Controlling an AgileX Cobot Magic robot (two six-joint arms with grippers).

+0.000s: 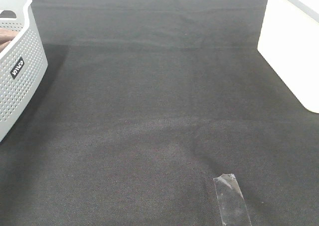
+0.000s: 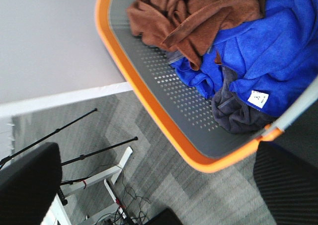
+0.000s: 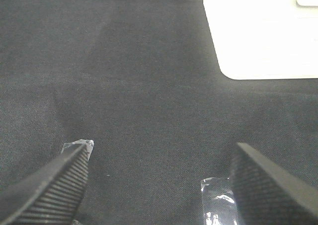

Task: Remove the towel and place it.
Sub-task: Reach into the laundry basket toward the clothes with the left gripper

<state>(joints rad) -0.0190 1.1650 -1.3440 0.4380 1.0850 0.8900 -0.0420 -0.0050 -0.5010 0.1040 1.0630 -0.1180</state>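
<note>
I am at the opening step: nothing is lifted yet, and the towel [image 2: 198, 11] lies crumpled in the basket [image 1: 25, 76] at the far left of the table, heaped against a blue towel [image 2: 278, 41], with a dark grey cloth [image 2: 238, 113] just beside that one. From the high camera only a brown sliver shows over the basket's rim, and neither arm is in its view. The left gripper [image 2: 156, 185] has its jaws spread wide and empty. It hangs off to the side of the basket, with the floor showing below it rather than the brown heap. The right gripper [image 3: 159, 160] is likewise spread and holds nothing, high over the black cloth [image 1: 149, 111] near a strip of clear tape [image 1: 230, 198] on the near right. As I judge it, the next move belongs to the left arm: swing over the rim, come down on the brown folds at their far side, well away from the blue, and pinch a raised ridge (the two towels overlap, so a careless bite could drag both out). Then I would lift clear of the rim and carry the towel to the open black cloth.
</note>
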